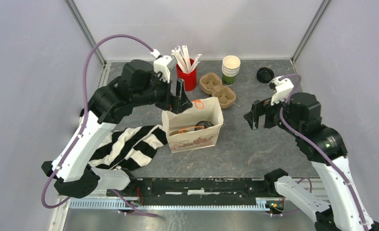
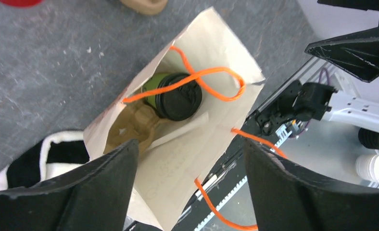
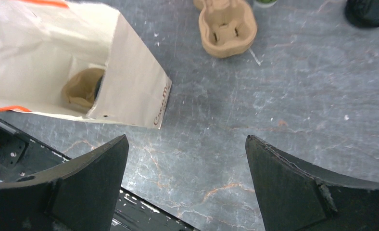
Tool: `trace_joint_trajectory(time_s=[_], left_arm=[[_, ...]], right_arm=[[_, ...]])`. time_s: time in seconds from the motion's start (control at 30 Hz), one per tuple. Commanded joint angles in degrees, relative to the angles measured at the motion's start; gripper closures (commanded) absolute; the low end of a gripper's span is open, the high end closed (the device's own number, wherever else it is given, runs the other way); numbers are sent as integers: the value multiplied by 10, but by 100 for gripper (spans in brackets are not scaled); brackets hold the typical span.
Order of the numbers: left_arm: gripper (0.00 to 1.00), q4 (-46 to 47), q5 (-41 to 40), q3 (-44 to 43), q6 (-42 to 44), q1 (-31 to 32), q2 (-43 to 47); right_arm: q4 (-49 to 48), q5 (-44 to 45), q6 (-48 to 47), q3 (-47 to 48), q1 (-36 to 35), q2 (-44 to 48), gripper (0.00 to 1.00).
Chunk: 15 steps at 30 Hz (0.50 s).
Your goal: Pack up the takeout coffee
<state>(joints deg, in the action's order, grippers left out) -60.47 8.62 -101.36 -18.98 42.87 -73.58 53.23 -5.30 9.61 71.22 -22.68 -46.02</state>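
The takeout coffee (image 2: 178,96), a green cup with a black lid, stands inside the open cream paper bag (image 2: 216,53) beside a brown carrier (image 2: 132,122). In the top view the coffee (image 1: 204,125) shows through the mouth of the bag (image 1: 197,139). My left gripper (image 2: 190,154) hangs open above the bag with nothing between its fingers. From above, the left gripper (image 1: 180,107) sits at the bag's back left corner. My right gripper (image 1: 255,115) is open and empty to the right of the bag. The right gripper (image 3: 186,144) hovers over bare table, the bag (image 3: 134,91) to its left.
A striped black-and-white cloth (image 1: 127,147) lies left of the bag. At the back stand a red cup of wrapped sticks (image 1: 187,74), a cardboard cup carrier (image 1: 219,89), a stack of lidless green cups (image 1: 231,70) and a lone black lid (image 1: 265,74).
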Motion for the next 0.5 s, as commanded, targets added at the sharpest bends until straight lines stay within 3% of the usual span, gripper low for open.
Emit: trace_joint_trajectory(time_s=[0.0,0.13,0.3,0.47], left_arm=[[8,50,-13,-71,-37,2,22],[4,106,-44,-112,-81,2,45],[0,221,-73,-98,-86,1,100],[0,225,-102,-108,-77,1,114]], right_arm=[[35,43,8,94,-1,6,2],[82,70,8,194,-1,-13,2],[116,93,2,310,-1,-33,2],[118,94,2,356,-2,-40,2]])
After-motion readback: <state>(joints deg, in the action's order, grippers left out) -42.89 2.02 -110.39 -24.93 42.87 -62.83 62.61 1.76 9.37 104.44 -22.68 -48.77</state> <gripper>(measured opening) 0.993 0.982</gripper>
